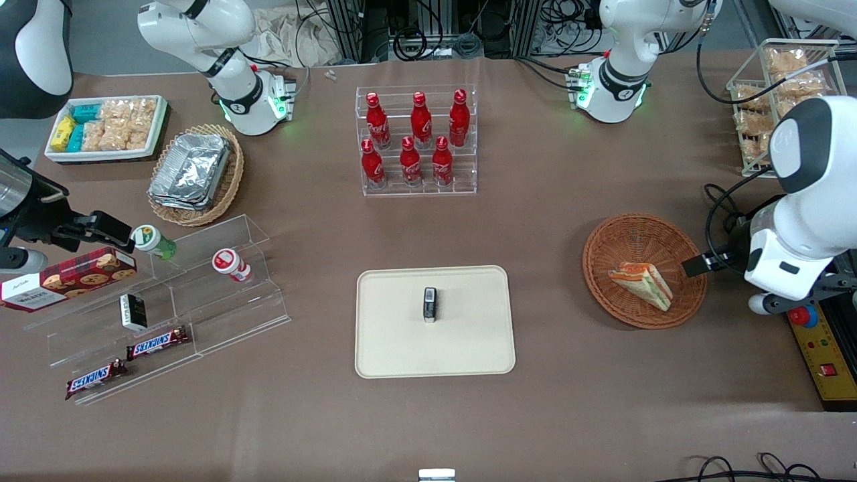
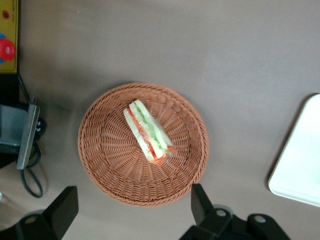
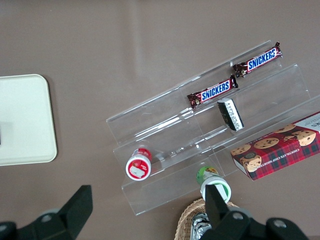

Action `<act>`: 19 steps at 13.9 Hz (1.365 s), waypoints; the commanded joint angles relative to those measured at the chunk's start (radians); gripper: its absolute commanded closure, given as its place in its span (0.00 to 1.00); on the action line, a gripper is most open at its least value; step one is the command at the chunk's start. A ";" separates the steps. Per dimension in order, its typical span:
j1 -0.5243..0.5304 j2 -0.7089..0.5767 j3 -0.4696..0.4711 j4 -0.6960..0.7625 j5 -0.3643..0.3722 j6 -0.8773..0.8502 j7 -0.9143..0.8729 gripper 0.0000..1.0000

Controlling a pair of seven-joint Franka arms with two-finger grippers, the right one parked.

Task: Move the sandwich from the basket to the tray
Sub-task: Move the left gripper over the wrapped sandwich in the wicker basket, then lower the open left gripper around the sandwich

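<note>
Sandwich lay in basket | gripper hovered above basket rim, fingers wide apart, nothing held | tray well apart.

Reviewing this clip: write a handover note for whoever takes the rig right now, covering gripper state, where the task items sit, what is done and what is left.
Gripper: open, empty, hovering above the basket's edge toward the working arm's end of the table.
Sandwich: lying in the basket, untouched.
Tray: nearer the table's middle, holding only a small dark box at its centre.
Done: approach only.
Left: descend, grasp the sandwich, lift it, carry it to the tray and set it on a bare part, probably beside the box.
</note>
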 commanded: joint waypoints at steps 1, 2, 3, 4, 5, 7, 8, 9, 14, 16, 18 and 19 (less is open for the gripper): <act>0.004 -0.030 0.013 -0.121 -0.016 0.114 -0.131 0.00; 0.003 -0.029 0.013 -0.141 -0.016 0.140 -0.189 0.00; 0.003 -0.020 0.012 -0.150 -0.016 0.157 -0.245 0.00; 0.003 0.000 0.012 -0.155 -0.018 0.186 -0.303 0.00; 0.003 0.015 0.012 -0.166 -0.018 0.220 -0.370 0.00; 0.003 0.031 0.012 -0.210 -0.019 0.287 -0.438 0.00; 0.003 0.034 0.012 -0.241 -0.019 0.341 -0.475 0.00; 0.003 0.037 0.012 -0.259 -0.021 0.376 -0.534 0.00; -0.002 0.078 0.010 -0.292 -0.102 0.403 -0.711 0.00; 0.000 0.083 0.010 -0.308 -0.102 0.421 -0.712 0.00; 0.000 0.082 0.010 -0.339 -0.101 0.441 -0.710 0.00; 0.000 0.082 0.010 -0.354 -0.101 0.461 -0.710 0.00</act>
